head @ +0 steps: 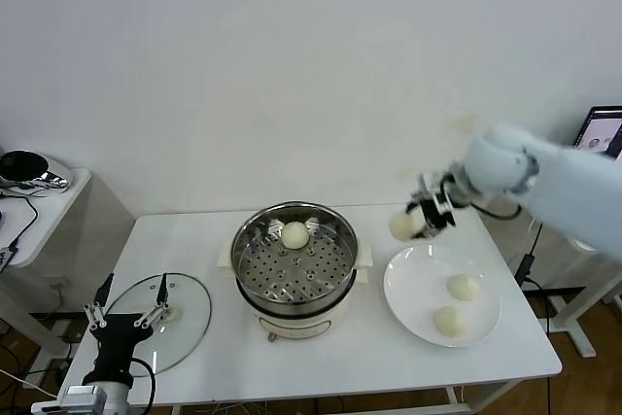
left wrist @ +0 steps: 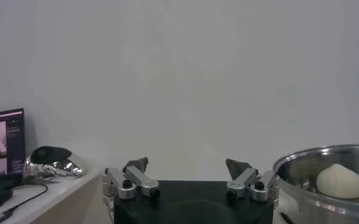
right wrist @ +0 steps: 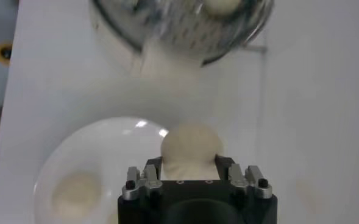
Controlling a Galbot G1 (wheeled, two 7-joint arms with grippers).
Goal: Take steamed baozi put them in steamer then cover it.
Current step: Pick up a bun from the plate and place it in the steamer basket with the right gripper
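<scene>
Glass cover [head: 157,321] lies flat by your tabletop's [head: 330,366] front left corner, your left gripper [head: 124,312] spread wide over it. Mid-table, the steamer [head: 293,264] holds one baozi [head: 294,234]. Two buns [head: 457,304] rest on the plate [head: 408,289] toward the right edge. Beyond it, your right gripper [head: 420,221] pinches another bun [right wrist: 190,146], raised above the table.

The steamer [head: 293,269] is shiny polished steel with a perforated metal tray, sitting on a smooth cream plastic-looking base. Baozi [right wrist: 191,146] between the right gripper [right wrist: 191,165] jaws looks matt, soft and smooth, doughy. Plate [head: 413,284] under it is glossy white, ceramic-looking. The cover [head: 160,321] is clear glass with a metal rim. Table [head: 194,250] is smooth matt white.
</scene>
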